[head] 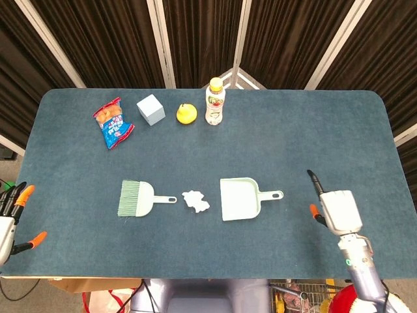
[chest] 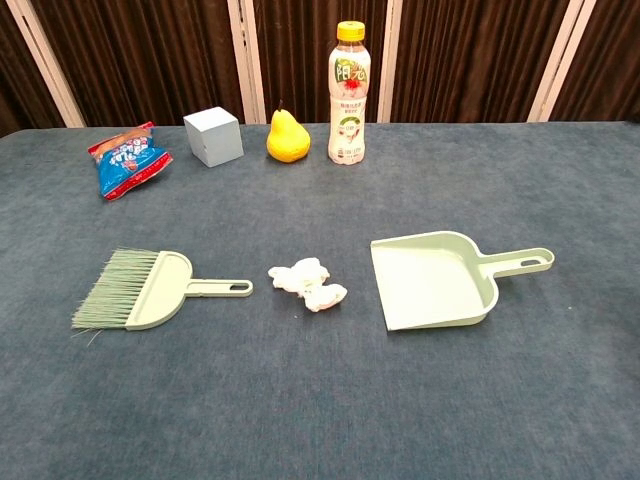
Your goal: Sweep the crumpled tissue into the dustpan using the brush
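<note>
The crumpled white tissue point(head: 196, 201) lies on the blue table point(head: 306, 137) between the pale green plastic brush point(head: 138, 198) on its left and the pale green plastic dustpan point(head: 240, 199) on its right, whose open mouth faces the tissue, so I think one push toward the right would send it in. The right hand point(head: 337, 210) hangs over the table to the right of the dustpan handle holding nothing, and its fingers look tucked, though I cannot tell for sure. Only the head view shows the hands, with the left hand point(head: 9, 215) off the table's left edge, fingers apart and holding nothing, while the chest view shows the tissue's bumpy folds up close.
</note>
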Available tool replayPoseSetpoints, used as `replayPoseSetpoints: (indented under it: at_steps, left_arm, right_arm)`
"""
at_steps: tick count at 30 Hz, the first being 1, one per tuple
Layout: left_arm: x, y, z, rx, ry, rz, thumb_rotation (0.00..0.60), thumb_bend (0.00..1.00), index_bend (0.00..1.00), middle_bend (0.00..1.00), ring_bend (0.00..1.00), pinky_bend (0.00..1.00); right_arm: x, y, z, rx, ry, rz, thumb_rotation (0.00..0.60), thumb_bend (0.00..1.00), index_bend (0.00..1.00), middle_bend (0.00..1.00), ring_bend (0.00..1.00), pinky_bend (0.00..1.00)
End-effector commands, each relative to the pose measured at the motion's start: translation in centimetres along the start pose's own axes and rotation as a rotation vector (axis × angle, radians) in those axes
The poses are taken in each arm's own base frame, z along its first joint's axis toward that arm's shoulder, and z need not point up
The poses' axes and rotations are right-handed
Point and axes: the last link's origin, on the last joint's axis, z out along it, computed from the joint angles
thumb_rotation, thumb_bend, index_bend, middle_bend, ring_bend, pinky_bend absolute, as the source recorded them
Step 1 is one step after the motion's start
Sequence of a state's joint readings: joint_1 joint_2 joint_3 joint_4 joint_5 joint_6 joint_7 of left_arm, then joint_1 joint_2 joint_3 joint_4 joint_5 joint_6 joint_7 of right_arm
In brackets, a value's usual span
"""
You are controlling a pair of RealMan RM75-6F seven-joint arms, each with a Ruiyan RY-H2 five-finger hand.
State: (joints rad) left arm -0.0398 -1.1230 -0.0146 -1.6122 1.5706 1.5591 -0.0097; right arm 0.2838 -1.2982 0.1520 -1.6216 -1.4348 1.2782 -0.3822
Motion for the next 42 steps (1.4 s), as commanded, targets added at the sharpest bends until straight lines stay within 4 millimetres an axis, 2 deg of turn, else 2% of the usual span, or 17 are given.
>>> replayPoseSetpoints:
  at_steps: [1, 6, 15, 24, 35, 42]
  left_arm:
    - [0.0, 0.0, 0.0, 0.001, -0.002, 0.0, 0.6, 0.0, 0.0, 0.0, 0.0, 0.07]
    - [-0.2, 0.1, 0.2, 0.002, -0.01, 0.0, 0.6, 0.0, 0.0, 0.0, 0.0, 0.07]
    - [-0.2, 0.0, 0.3, 0.009, -0.017, -0.006, 0.6, 0.0, 0.0, 0.0, 0.0, 0.07]
    - [-0.2, -0.1, 0.3, 0.011, -0.025, -0.01, 0.6, 0.0, 0.0, 0.0, 0.0, 0.07]
    - [-0.2, -0.1, 0.4, 0.011, -0.03, -0.013, 0.6, 0.0, 0.0, 0.0, 0.0, 0.07]
    - [-0.2, -0.1, 0.4, 0.011, -0.031, -0.012, 0.6, 0.0, 0.0, 0.0, 0.0, 0.07]
  right_arm:
    - [-1.0, -1.3, 1.7, 0.014, -0.025, -0.025, 0.6, 0.36, 0.23, 0.84, 0.89, 0.92]
    - [-2.9, -2.6, 3.2, 0.007, -0.068, -0.035, 0.6, 0.36, 0.34, 0.86, 0.9, 0.93]
    - [-5.2, -4.4, 4.9, -0.004, -0.1, -0.05, 0.6, 0.36, 0.37, 0.86, 0.9, 0.93]
    - [-6.4, -5.8, 5.0, 0.004, -0.123, -0.064, 0.6, 0.36, 0.37, 0.86, 0.9, 0.93]
    - [-7.3, -6.4, 5.0, -0.003, -0.144, -0.067, 0.6, 0.36, 0.37, 0.86, 0.9, 0.93]
    - [-7.7, -7.4, 5.2, -0.002, -0.158, -0.062, 0.6, 0.37, 0.4, 0.86, 0.9, 0.93]
